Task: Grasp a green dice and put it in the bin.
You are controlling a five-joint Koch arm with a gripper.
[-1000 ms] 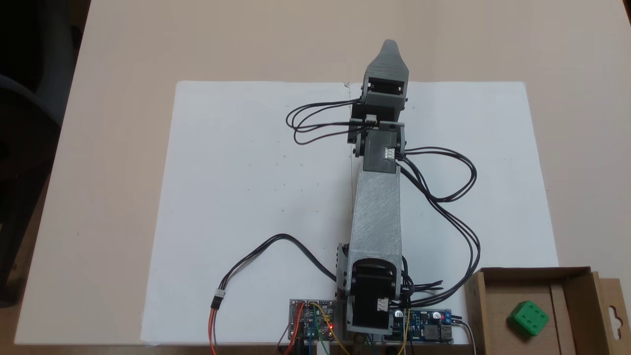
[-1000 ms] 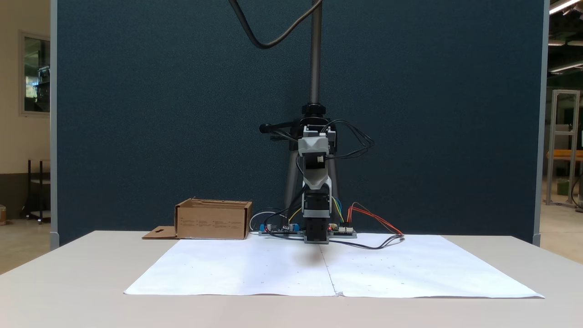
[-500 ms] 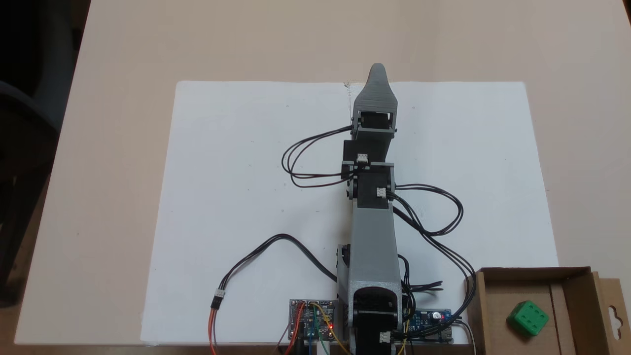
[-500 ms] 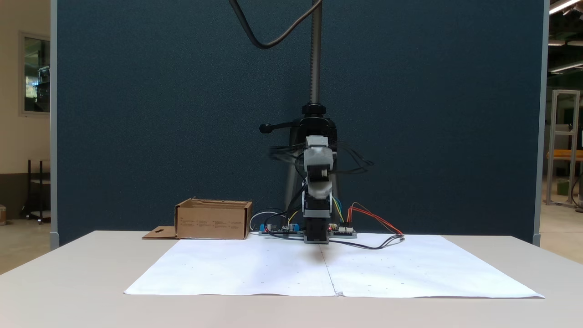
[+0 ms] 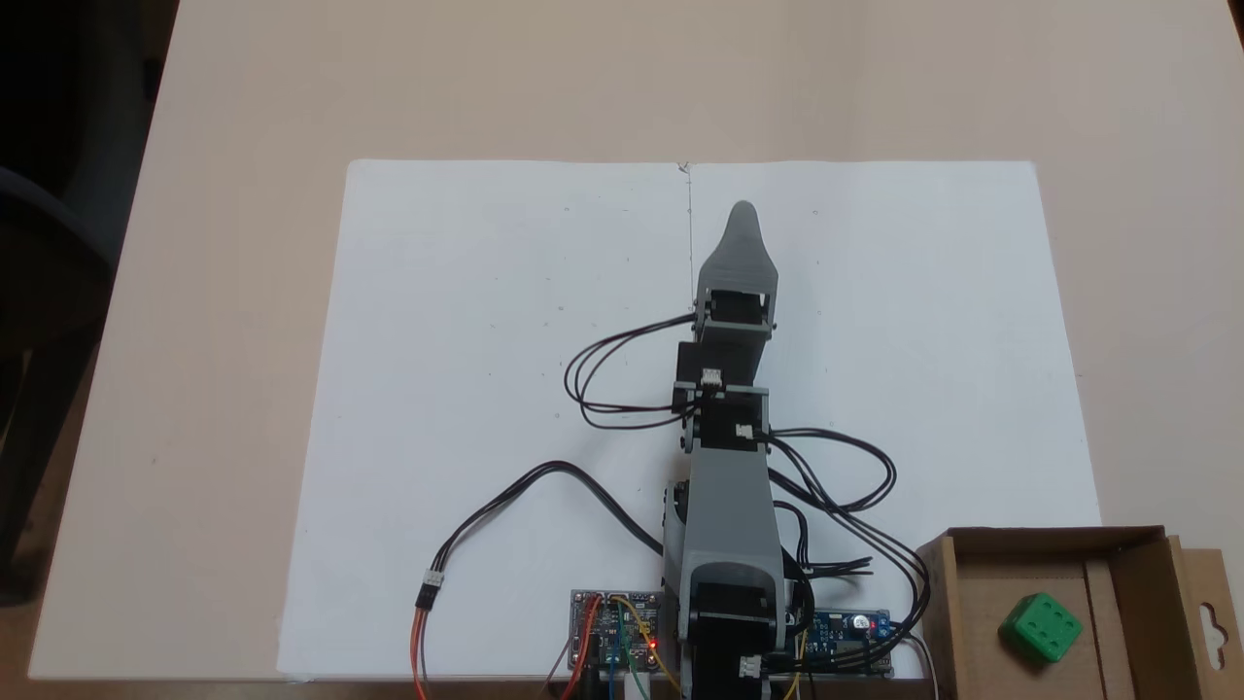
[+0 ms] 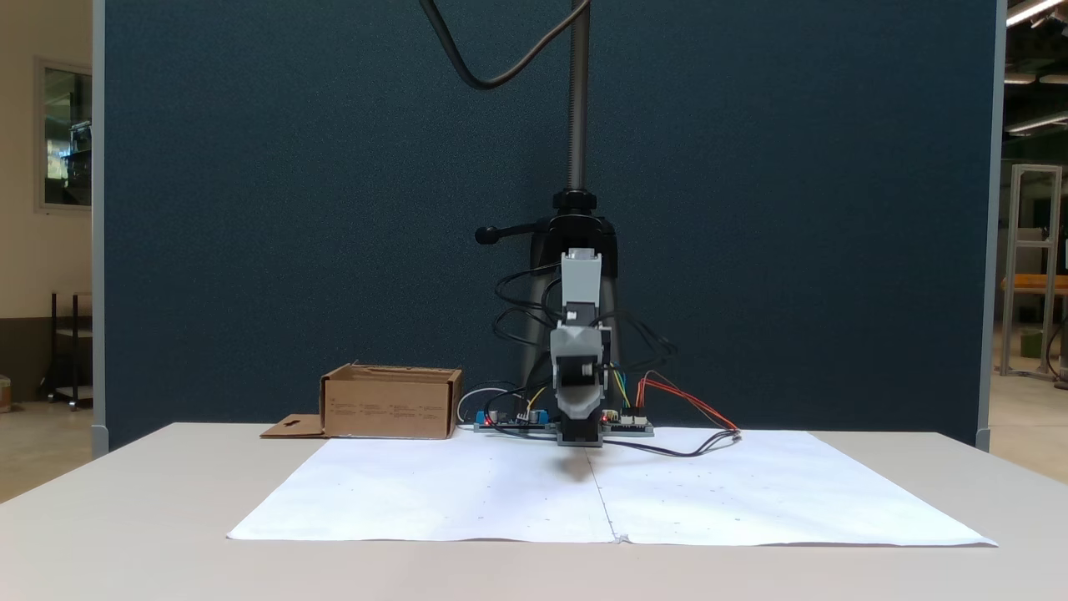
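The green dice (image 5: 1041, 628) lies inside the bin (image 5: 1054, 534), a brown cardboard box at the lower right corner of a fixed view; the bin (image 6: 390, 409) stands left of the arm's base seen from the front, its walls hiding the dice there. My gripper (image 5: 742, 219) hovers over the far part of the white paper, far from the bin, pointing away from the base. From above only its grey upper jaw shows, with the other jaw beneath it. From the front the gripper (image 6: 581, 407) faces the camera, low over the table, and I cannot make out a gap. Nothing is seen in it.
White paper sheets (image 5: 486, 340) cover the table's middle. Circuit boards (image 5: 617, 642) and looping black cables (image 5: 544, 486) lie by the arm's base. A flap with a hang-hole (image 5: 1210, 622) juts from the bin. A stand pole (image 6: 577, 125) rises behind the arm.
The arm has folded back toward its base and come down; the gripper tip has drawn in from beyond the paper's far edge to over the paper. The dice and bin stay still.
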